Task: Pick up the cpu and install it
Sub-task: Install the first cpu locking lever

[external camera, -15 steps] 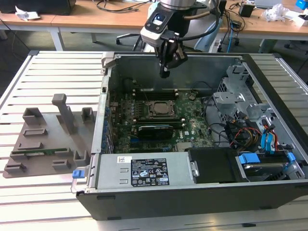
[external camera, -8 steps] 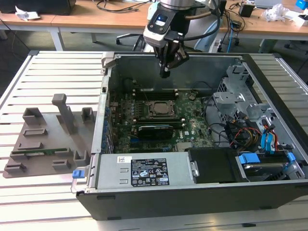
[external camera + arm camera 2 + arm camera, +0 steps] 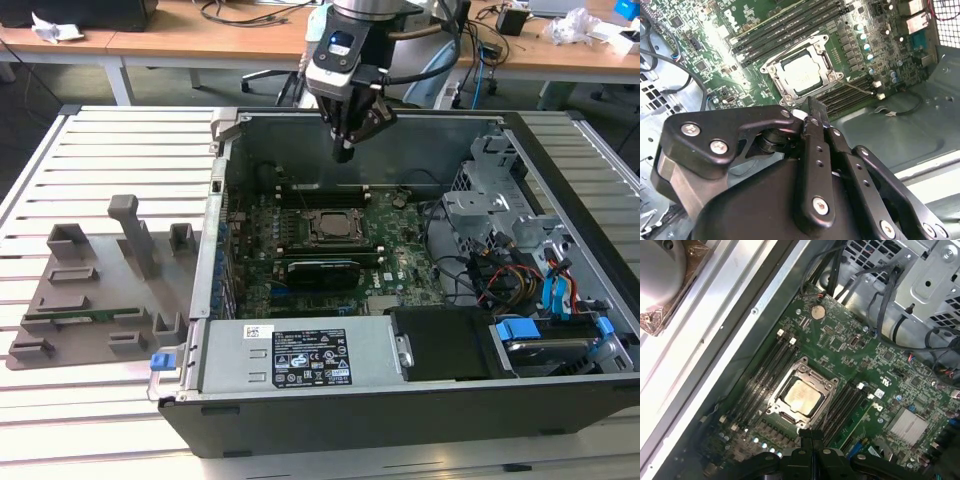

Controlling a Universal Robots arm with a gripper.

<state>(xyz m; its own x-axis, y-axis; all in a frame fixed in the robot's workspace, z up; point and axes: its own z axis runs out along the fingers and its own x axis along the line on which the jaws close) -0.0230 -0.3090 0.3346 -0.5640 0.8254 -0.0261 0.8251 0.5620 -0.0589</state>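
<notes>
The cpu (image 3: 330,225) lies flat inside the silver socket frame (image 3: 303,226) on the green motherboard, its silver-grey top facing up. In both wrist views the cpu (image 3: 802,75) (image 3: 801,396) sits square within the metal frame. My gripper (image 3: 343,152) hangs above the open computer case, over the board's far edge and a little beyond the socket. Its black fingertips (image 3: 813,106) are pressed together with nothing between them, and in the first wrist view the gripper (image 3: 811,434) points down near the socket's edge. The gripper is shut and empty.
The open computer case (image 3: 222,150) lies on a slatted white table. Memory slots (image 3: 765,370) flank the socket. A power supply (image 3: 300,355) fills the case front, with a drive cage and cables (image 3: 510,250) toward the exterior view's right. A grey fixture tray (image 3: 90,290) lies on the exterior view's left.
</notes>
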